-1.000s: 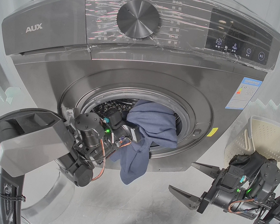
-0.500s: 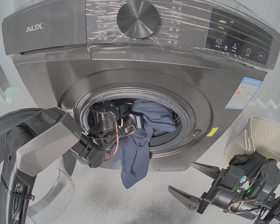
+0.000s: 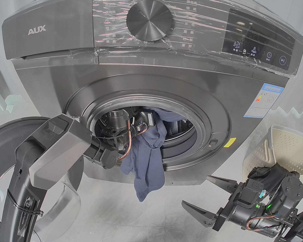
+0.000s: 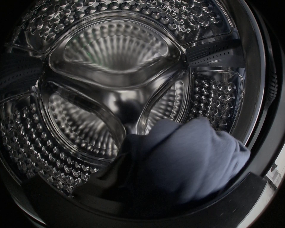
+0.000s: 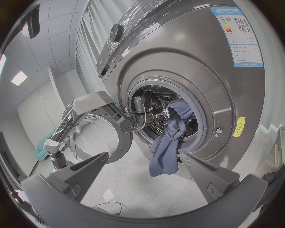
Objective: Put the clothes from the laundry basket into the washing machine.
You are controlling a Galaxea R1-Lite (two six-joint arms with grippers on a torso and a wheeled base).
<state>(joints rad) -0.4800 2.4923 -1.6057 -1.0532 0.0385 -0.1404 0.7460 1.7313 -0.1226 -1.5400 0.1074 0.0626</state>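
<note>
The grey washing machine (image 3: 209,96) stands with its round opening uncovered. My left gripper (image 3: 151,120) is inside the opening, opening to let go of a blue garment (image 3: 145,160). The garment's top lies inside the steel drum (image 4: 112,59), bunched in front of the wrist camera as blue cloth (image 4: 184,160). Its long tail hangs over the rim toward the floor, as the blue garment (image 5: 166,148) in the right wrist view shows. My right gripper (image 3: 196,190) hangs open and empty low on the right, in front of the cream laundry basket (image 3: 288,147), which holds dark clothes (image 3: 270,172).
The machine's door (image 3: 3,156) is swung open at the lower left, behind my left arm. Bare grey floor (image 3: 143,223) lies in front of the machine. The basket stands against the machine's right side.
My left arm has pushed deeper into the opening, carrying the top of the blue garment into the drum. Less cloth bulges out of the opening. The right arm has stayed still.
</note>
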